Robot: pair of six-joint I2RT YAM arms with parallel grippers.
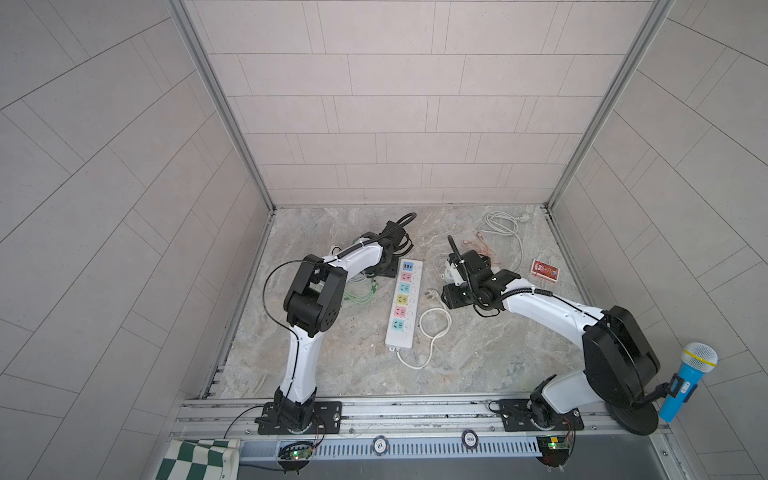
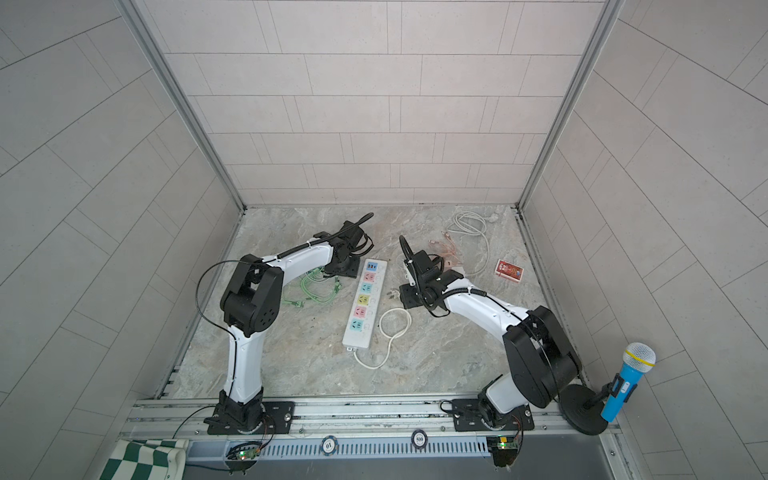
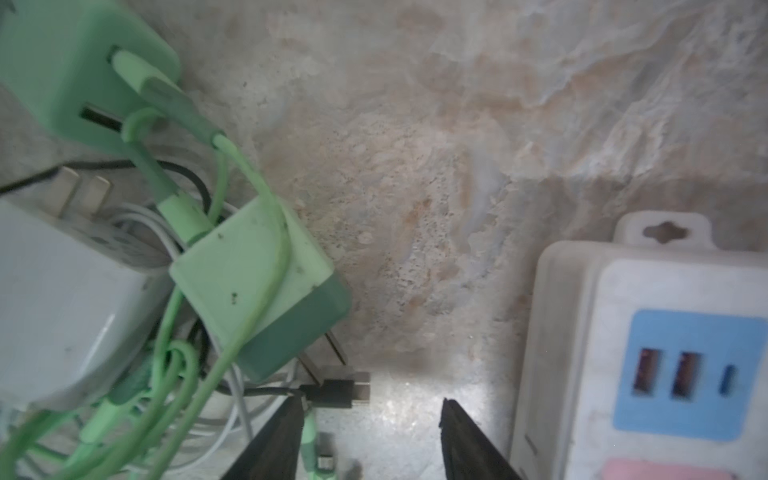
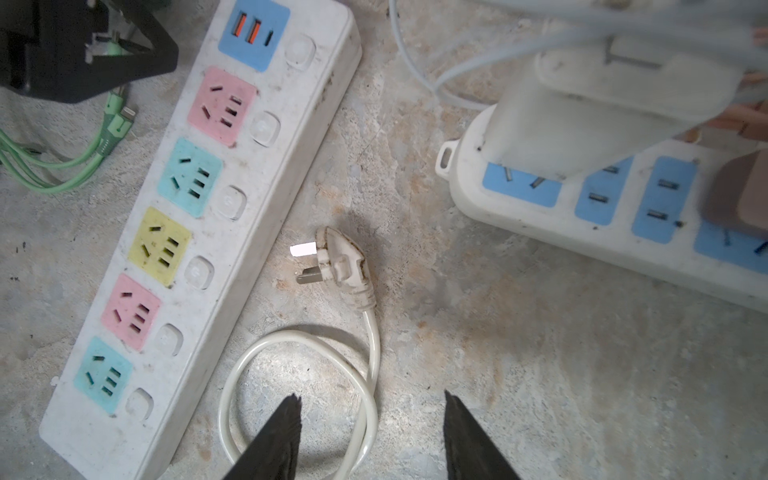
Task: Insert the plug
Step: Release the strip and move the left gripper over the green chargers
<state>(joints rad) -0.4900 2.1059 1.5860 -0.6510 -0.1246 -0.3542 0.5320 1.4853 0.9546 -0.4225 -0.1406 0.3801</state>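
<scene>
Right pincer [image 4: 372, 399] hangs spread and empty over the looped cord [image 4: 291, 332]. Left pincer [image 3: 370, 405] is spread too, with nothing between its tips but cable ends and bare floor. Plug [image 4: 340, 262] lies loose on the floor [image 4: 519, 353] near the centre of both top views, just beside the strip's [image 4: 257, 232] long edge, prongs toward it. Open floor separates it from the second strip [image 4: 540, 224]. Green chargers [image 3: 249, 282] crowd one side of the left pincer, the strip's end the other. The floor is marbled stone; tiled walls [image 1: 395, 104] close three sides.
</scene>
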